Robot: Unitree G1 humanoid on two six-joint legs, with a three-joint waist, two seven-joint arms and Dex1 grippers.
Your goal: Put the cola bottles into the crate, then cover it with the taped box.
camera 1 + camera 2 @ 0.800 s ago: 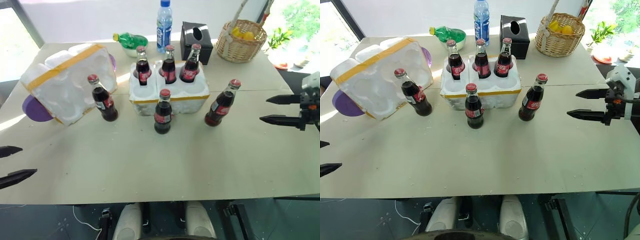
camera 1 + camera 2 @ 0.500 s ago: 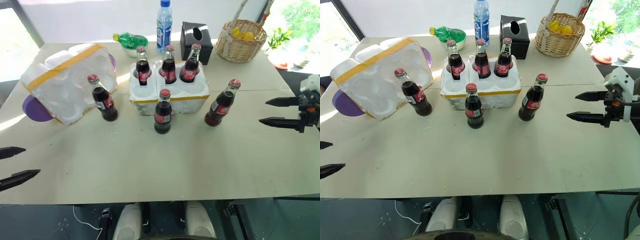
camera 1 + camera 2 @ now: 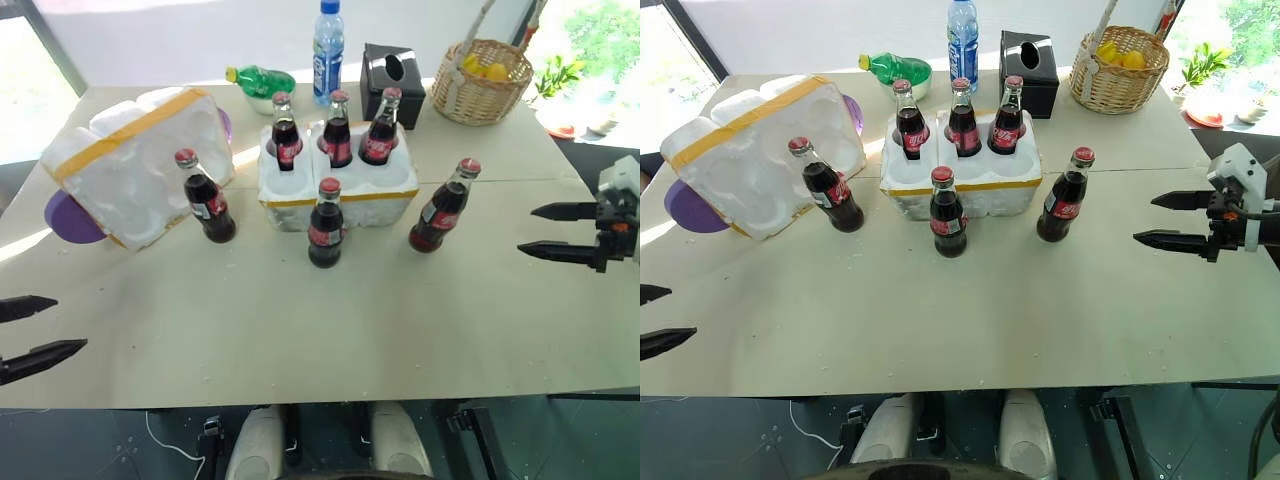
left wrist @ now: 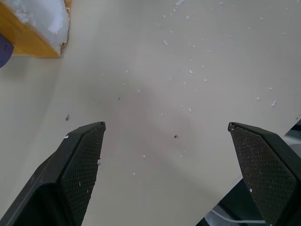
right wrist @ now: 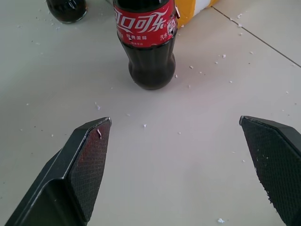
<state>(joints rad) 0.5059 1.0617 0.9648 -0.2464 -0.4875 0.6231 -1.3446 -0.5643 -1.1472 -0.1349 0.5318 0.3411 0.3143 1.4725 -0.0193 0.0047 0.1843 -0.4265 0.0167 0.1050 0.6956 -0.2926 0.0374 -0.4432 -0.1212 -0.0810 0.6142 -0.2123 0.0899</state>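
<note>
Both jaws spread wide, gripping nothing: left gripper point(image 3: 28, 335) at the table point(image 3: 330, 330) near-left edge, right gripper point(image 3: 1170, 220) just inside its right edge, bare tabletop between. Three cola bottles point(image 3: 338, 128) sit in the crate point(image 3: 338, 190) back wells, three stand loose before it; taped box point(image 3: 135, 160) lies tilted left. Nearest loose bottle point(image 5: 149, 44) carries a red Chinese Coca-Cola label.

The left gripper point(image 3: 28, 334) sits low at the near left, its two black fingers spread wide apart and pointing rightward, with nothing between them. The right gripper point(image 3: 1168, 219) is out at the right side, farther back than the left, its fingers also parted wide and pointing leftward, holding nothing. A grey wrist housing point(image 3: 1237, 170) sits behind the right fingers.
</note>
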